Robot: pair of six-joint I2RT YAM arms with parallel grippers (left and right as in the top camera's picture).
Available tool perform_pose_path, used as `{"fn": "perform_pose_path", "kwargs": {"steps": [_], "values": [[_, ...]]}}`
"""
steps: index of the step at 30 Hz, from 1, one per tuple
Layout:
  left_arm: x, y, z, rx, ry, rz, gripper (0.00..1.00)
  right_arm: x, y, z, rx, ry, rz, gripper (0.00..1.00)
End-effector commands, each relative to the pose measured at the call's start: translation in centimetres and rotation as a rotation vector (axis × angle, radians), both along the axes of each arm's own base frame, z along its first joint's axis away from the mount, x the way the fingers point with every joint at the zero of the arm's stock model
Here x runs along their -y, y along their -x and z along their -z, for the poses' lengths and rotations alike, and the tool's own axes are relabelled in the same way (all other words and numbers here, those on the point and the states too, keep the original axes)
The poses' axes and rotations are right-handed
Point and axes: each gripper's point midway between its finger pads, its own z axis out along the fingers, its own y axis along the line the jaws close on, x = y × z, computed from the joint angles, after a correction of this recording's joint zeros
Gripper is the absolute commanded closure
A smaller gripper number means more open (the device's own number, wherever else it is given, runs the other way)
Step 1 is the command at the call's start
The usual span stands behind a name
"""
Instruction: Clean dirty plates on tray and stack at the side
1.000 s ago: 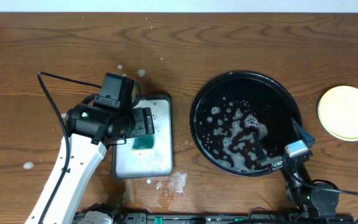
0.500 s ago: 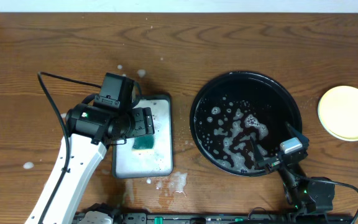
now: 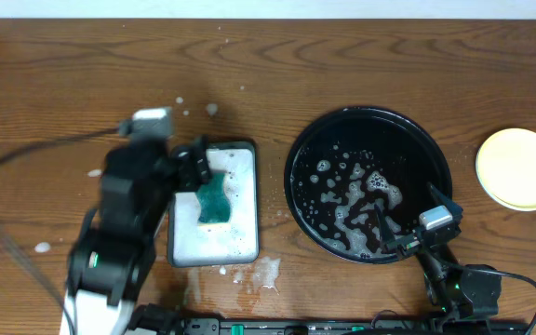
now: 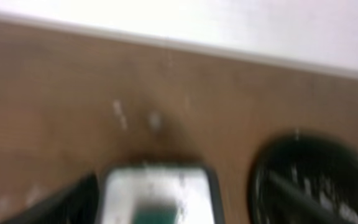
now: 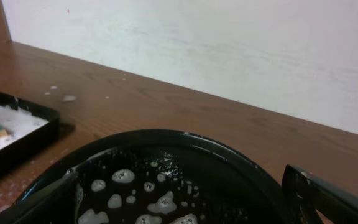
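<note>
The black tray [image 3: 305, 149] holds only foam and water; its rim [image 5: 166, 134] shows in the lower part of the right wrist view. A yellow plate [image 3: 520, 168] lies on the table to the right of the tray, with no smear visible. My right gripper [image 3: 415, 216] hangs open over the tray's front right rim; in the right wrist view, the right gripper [image 5: 185, 208] has nothing between its fingers. My left gripper [image 3: 194, 172] is raised by the left edge of a white tray, open and empty. The left wrist view is blurred by motion.
A rectangular white tray [image 3: 240, 233] with a dark rim, foamy inside, lies left of the black tray, and a green sponge [image 3: 214, 200] rests in it. Foam spots [image 3: 266, 270] dot the wood by its front corner. The back wall shows in both wrist views.
My left arm has lifted and drawn back to the left off the white tray, uncovering the sponge. My right gripper lowered slightly at the tray's rim, then stayed still.
</note>
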Motion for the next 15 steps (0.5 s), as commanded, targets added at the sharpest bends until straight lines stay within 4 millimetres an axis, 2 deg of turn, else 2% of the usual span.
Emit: {"fn": "perform_pose_path", "kwargs": {"steps": [1,10,15], "values": [[-2.3,1.3,2.9,0.051,-0.023,-0.049,0.16,0.1,0.0,0.1,-0.008,-0.007,0.001,0.01],[-5.3,5.7,5.9,0.333,-0.001,-0.152,0.16,0.0,0.0,0.1,-0.008,-0.007,0.001,0.01],[-6.2,6.1,7.8,0.379,-0.005,-0.192,0.16,0.0,0.0,0.1,-0.008,-0.007,0.001,0.01]]}}
